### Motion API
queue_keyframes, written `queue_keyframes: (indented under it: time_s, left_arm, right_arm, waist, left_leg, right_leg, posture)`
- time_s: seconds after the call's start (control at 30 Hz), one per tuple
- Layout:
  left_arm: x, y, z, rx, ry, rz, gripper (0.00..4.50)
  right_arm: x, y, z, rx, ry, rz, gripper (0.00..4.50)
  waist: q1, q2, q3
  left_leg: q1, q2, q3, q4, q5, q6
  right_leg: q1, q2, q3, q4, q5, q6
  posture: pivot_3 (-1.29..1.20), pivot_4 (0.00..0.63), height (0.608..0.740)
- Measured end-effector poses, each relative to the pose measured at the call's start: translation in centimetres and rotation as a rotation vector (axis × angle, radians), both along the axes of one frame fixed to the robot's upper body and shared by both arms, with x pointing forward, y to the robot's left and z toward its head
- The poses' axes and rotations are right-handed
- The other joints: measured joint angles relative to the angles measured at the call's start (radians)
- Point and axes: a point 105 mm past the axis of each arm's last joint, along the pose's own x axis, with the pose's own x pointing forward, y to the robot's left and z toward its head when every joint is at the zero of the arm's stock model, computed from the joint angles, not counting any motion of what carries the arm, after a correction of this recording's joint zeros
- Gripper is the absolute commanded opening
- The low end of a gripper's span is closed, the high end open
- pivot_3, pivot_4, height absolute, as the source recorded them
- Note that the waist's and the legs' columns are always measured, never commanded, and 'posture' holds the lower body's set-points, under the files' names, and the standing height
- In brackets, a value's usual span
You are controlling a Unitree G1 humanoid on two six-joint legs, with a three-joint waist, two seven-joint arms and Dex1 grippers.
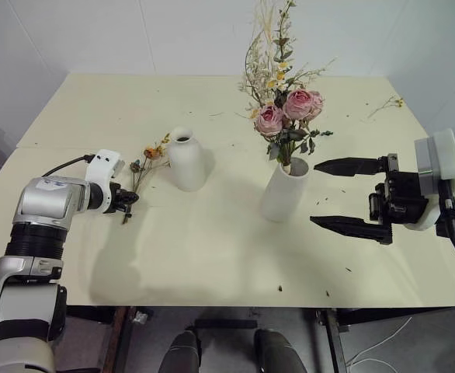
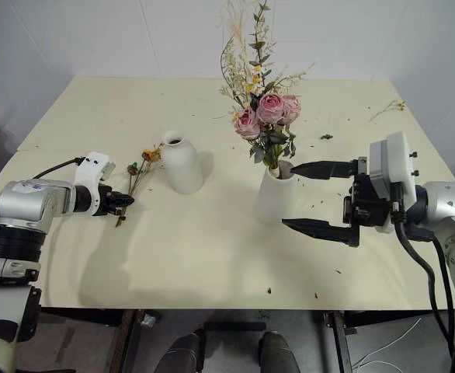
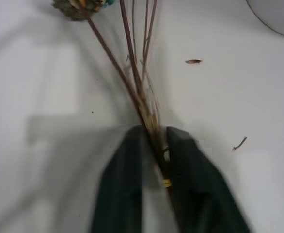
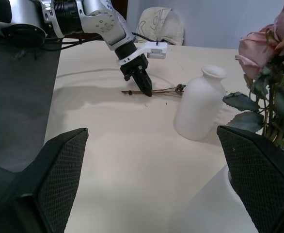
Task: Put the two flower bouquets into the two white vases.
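The small bouquet of yellow-orange dried flowers lies flat on the table, just left of the short rounded white vase. My left gripper is closing on the lower end of its thin stems, low against the tabletop. The large bouquet of pink roses, leaves and pale grasses stands upright in the taller tapered white vase. My right gripper hovers just right of that vase, pointing at it. It is open wide with nothing between its fingers.
The pale table carries small plant scraps around the vases and near its front edge. A loose twig lies at the back right. Bare tabletop stretches in front of both vases.
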Motion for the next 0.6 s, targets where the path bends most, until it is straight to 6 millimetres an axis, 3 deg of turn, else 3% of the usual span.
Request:
queue_keyframes:
  time_s: [0.17, 0.3, 0.37, 0.47, 0.6]
  left_arm:
    - [0.3, 0.2, 0.1, -0.003, -0.022, 0.006, 0.03]
    - [1.9, 1.5, 1.0, -0.064, -0.174, 0.114, 0.03]
    - [3.1, 1.6, 3.0, -0.12, -0.333, 0.136, 0.03]
    - [3.9, 0.5, 7.7, -0.235, -0.627, 0.077, 0.03]
    - [3.1, -3.0, 13.4, -0.492, -0.952, -0.07, 0.03]
  right_arm:
    - [0.1, 0.1, 0.0, 0.015, -0.003, -0.006, 4.5]
    - [0.3, 0.1, 0.1, 0.028, -0.006, -0.017, 4.5]
    - [0.4, 0.2, 0.0, 0.034, -0.006, -0.025, 4.5]
    - [0.6, 0.2, 0.0, 0.036, -0.007, -0.034, 4.5]
    - [0.8, 0.4, -0.2, 0.047, -0.005, -0.039, 4.5]
  waist:
    - [0.0, 0.0, 0.0]
    - [0.001, 0.0, 0.0]
    - [0.002, -0.001, 0.0]
    - [0.003, -0.001, 0.0]
    - [0.008, -0.002, 0.0]
  left_leg:
    - [0.0, 0.0, 0.0, 0.0, 0.0, 0.0]
    - [0.0, 0.0, 0.0, 0.0, 0.0, 0.0]
    - [-0.001, 0.0, 0.0, 0.001, 0.0, 0.0]
    - [-0.001, 0.0, 0.0, 0.0, 0.0, 0.0]
    - [-0.001, 0.0, 0.0, 0.001, 0.0, 0.0]
  right_leg:
    - [0.0, 0.0, 0.0, 0.0, 0.0, 0.0]
    - [0.0, 0.0, 0.0, 0.0, 0.0, 0.0]
    - [0.0, 0.0, 0.0, 0.0, 0.001, 0.0]
    - [0.0, -0.001, 0.0, -0.001, 0.001, 0.001]
    - [0.0, -0.001, 0.0, -0.001, 0.001, 0.001]
  posture:
    - [0.0, 0.15, 0.74]
    - [0.0, 0.15, 0.74]
    - [0.0, 0.15, 0.74]
    - [0.0, 0.15, 0.74]
    - [0.0, 0.15, 0.74]
